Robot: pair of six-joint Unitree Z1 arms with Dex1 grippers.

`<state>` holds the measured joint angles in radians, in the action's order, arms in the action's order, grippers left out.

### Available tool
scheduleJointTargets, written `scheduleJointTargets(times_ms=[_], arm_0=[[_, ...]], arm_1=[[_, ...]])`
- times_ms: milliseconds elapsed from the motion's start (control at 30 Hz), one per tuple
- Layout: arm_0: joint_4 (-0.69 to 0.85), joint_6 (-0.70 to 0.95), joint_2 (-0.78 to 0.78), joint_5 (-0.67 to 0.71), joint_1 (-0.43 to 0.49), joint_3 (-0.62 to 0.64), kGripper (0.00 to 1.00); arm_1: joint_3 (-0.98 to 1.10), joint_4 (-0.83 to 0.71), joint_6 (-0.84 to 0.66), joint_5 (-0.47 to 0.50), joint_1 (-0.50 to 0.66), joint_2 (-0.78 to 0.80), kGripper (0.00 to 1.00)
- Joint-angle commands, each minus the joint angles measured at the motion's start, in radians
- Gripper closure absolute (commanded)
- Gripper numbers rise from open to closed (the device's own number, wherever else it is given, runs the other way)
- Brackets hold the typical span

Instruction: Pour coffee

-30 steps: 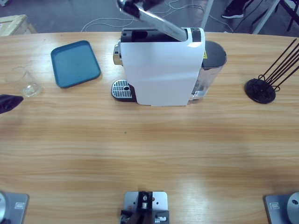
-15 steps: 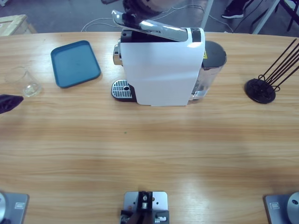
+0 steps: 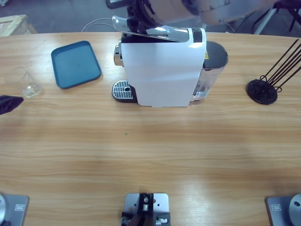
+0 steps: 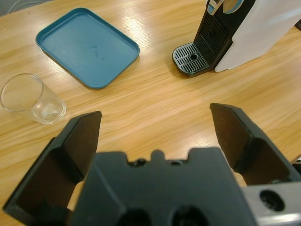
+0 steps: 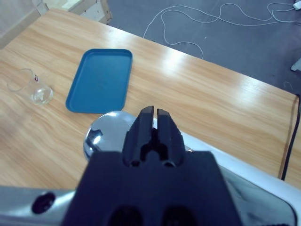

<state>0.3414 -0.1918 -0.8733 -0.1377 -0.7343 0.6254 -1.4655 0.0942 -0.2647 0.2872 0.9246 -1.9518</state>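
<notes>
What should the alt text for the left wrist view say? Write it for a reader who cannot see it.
The left tool hangs open over the wooden table, holding nothing. Ahead of it are an empty clear glass, a blue tray and the coffee machine's black drip grate.

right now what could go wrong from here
1. The right gripper, fingers shut, bears on the chrome lever of the coffee machine; smooth metal, so it may slide off before the lever is fully down.
2. The drip grate is bare; the glass stands far off near the tray, so any brew would spill.
3. The left gripper is open, holding nothing.
</notes>
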Motion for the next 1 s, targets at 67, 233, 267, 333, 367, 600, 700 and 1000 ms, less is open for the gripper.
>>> scheduleJointTargets(times_ms=[67, 233, 267, 333, 367, 600, 700, 1000], arm_0=[[-0.007, 0.005, -0.003, 0.004, -0.005, -0.029, 0.009], [-0.006, 0.005, -0.004, 0.006, -0.005, -0.029, 0.009], [-0.006, 0.005, -0.004, 0.006, -0.005, -0.029, 0.009], [-0.006, 0.003, -0.006, 0.006, -0.005, -0.029, 0.009], [-0.006, 0.004, -0.005, 0.005, -0.005, -0.029, 0.009], [0.009, 0.005, 0.011, 0.001, -0.005, -0.007, 0.009], [0.075, 0.008, -0.015, -0.014, 0.092, 0.080, 0.009], [0.094, 0.008, -0.406, -0.016, 0.424, 0.245, 0.023]], arm_1=[[0.200, -0.018, -0.036, -0.053, 0.045, -0.163, 1.000], [0.206, -0.027, -0.057, -0.074, 0.045, -0.188, 1.000], [0.209, -0.029, -0.064, -0.075, 0.045, -0.192, 1.000], [0.219, -0.042, -0.072, -0.077, 0.045, -0.196, 1.000], [0.222, -0.045, -0.074, -0.077, 0.045, -0.197, 1.000], [0.228, -0.062, 0.004, -0.191, 0.036, -0.011, 0.844], [0.216, -0.060, 0.052, -0.402, -0.023, 0.130, 0.000], [0.247, 0.264, 0.208, -0.413, -0.076, 0.511, 0.000]])
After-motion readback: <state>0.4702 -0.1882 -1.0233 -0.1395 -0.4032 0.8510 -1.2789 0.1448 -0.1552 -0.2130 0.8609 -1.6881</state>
